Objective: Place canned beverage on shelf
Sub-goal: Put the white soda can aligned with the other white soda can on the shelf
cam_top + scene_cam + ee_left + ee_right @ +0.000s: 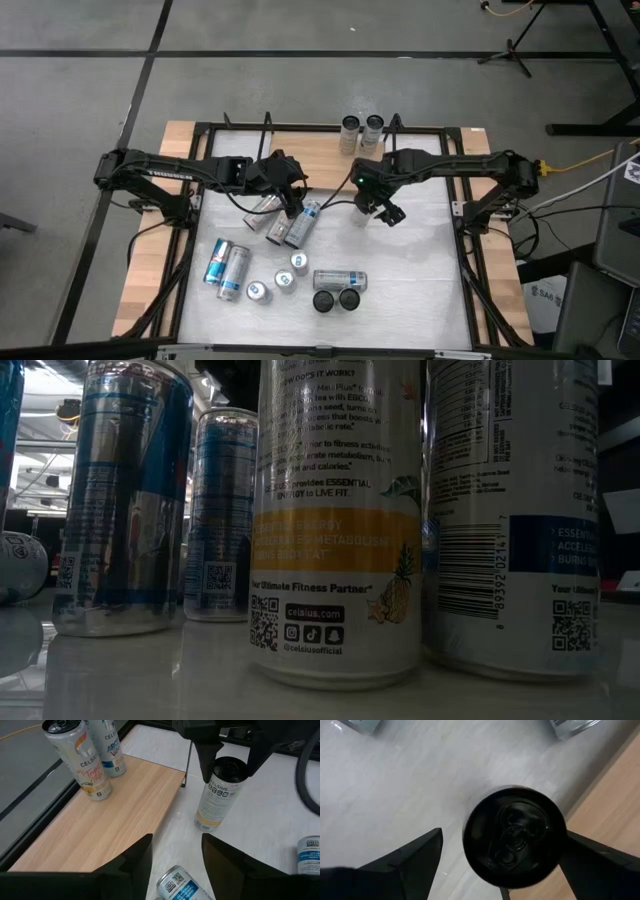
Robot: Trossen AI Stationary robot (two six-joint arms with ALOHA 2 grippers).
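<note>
Standing upright on the white desk (420, 300), just beside the shelf (100, 820), the black-topped can (515, 836) has its long axis vertical, directly below the right gripper (502, 857). Its fingers are spread wide on both sides of the can, apparently not yet pinching. The left gripper (175, 855), half spread and empty, waits farther away.

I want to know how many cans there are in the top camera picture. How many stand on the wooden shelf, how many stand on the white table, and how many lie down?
Upright shelf cans: 2
Upright table cans: 6
Lying table cans: 6
Total: 14
</note>
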